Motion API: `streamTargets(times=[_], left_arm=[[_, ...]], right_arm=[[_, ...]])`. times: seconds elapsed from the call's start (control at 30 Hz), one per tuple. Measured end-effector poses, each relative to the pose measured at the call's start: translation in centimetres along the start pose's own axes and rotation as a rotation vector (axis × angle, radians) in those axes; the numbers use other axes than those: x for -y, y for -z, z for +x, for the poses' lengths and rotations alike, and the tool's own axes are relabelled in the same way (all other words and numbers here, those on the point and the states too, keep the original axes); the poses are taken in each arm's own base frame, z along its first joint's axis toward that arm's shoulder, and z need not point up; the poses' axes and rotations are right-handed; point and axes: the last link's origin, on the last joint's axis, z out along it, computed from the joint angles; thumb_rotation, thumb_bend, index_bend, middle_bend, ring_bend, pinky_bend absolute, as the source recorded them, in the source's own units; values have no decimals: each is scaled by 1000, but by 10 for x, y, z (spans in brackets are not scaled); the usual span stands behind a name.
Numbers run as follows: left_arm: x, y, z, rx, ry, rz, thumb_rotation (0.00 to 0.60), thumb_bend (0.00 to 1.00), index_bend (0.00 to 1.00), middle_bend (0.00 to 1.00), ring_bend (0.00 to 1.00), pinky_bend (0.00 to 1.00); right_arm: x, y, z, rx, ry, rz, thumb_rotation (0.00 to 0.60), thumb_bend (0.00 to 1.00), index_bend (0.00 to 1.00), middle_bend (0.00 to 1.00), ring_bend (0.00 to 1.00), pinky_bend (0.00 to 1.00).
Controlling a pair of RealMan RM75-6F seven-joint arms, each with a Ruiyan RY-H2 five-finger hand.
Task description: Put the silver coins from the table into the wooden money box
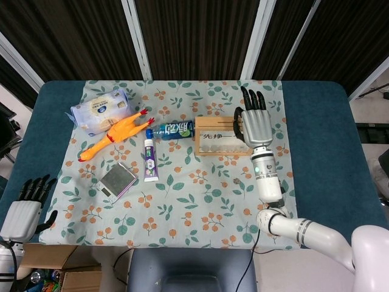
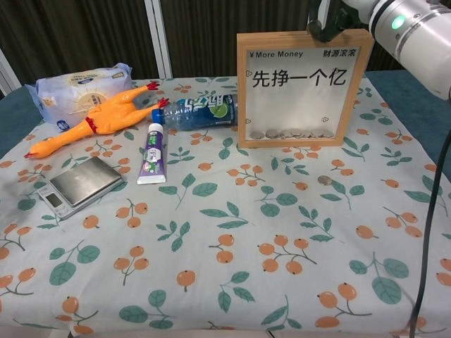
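Note:
The wooden money box [image 1: 222, 137] [image 2: 299, 88] stands upright at the middle right of the cloth, with several silver coins [image 2: 289, 132] lying in its bottom. One loose silver coin [image 1: 236, 180] [image 2: 324, 180] lies on the cloth in front of it. My right hand [image 1: 252, 121] [image 2: 331, 17] hovers over the box's top right corner. Its thumb and a finger pinch together at the top edge, and they hide the small coin they hold. My left hand [image 1: 21, 210] hangs off the table's near left corner, fingers apart and holding nothing.
A toothpaste tube [image 1: 150, 161], a blue bottle [image 1: 173, 129], a rubber chicken [image 1: 115, 135], a tissue pack [image 1: 100, 109] and a small scale [image 1: 118, 180] lie to the left of the box. My right forearm [image 2: 416, 35] crosses the upper right of the chest view.

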Motion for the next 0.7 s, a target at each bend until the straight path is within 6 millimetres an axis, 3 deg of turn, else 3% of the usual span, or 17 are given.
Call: streamTargets(times=[0.1,0.17,0.3,0.37,0.53,0.7], left_arm=[[0,0,0,-1,0,2,600,375,0,0,0,0],[1,0,0,-1,0,2,600,375,0,0,0,0],[1,1,0,-1,-1,3,600,376,0,0,0,0],[1,1,0,-2,0,4,600,375,0,0,0,0],[1,1,0,-2,2,4,600,375,0,0,0,0],[0,2,0,-7,7,5,600,374,0,0,0,0]], right_arm=[[0,0,-1,7,3,-2,600,611,666,131,0,0],[-1,0,-2,15,7,-3,600,611,528,130,0,0],[-3,1,-1,15,4,0,600,611,142,77,0,0],[-4,3,2,2,-8,6,600,612,54,63,0,0],[-6,13,14,-62,-41,44,600,611,0,59,0,0],[-14,46,27,-162,-51,110,600,611,0,53,0,0]])
